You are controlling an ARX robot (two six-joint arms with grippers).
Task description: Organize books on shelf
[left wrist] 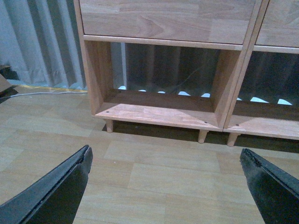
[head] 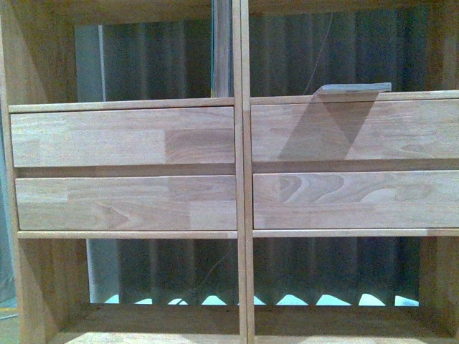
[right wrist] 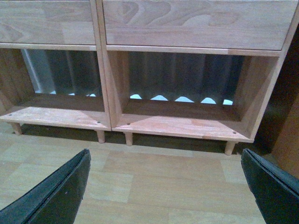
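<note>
The light-wood shelf [head: 240, 165] fills the front view, with four plain drawer fronts between open compartments above and below. A thin pale flat thing [head: 355, 87] lies on the ledge above the upper right drawer; I cannot tell if it is the white paperback. The teal book stands upright in the upper left compartment, against the centre divider. My left gripper [left wrist: 166, 155] is open and empty above the wooden floor, in front of the shelf's lower left compartment [left wrist: 159, 112]. My right gripper [right wrist: 166, 157] is open and empty above the floor, in front of the lower right compartment [right wrist: 182, 123]. Both lower compartments hold nothing.
The shelf stands on short peg legs [left wrist: 202, 136] on a light plank floor [left wrist: 154, 172]. Grey curtains [left wrist: 37, 42] hang behind and to the left. A cable [left wrist: 42, 92] runs along the floor by the curtain. A darker brown cabinet side [right wrist: 287, 135] stands right of the shelf.
</note>
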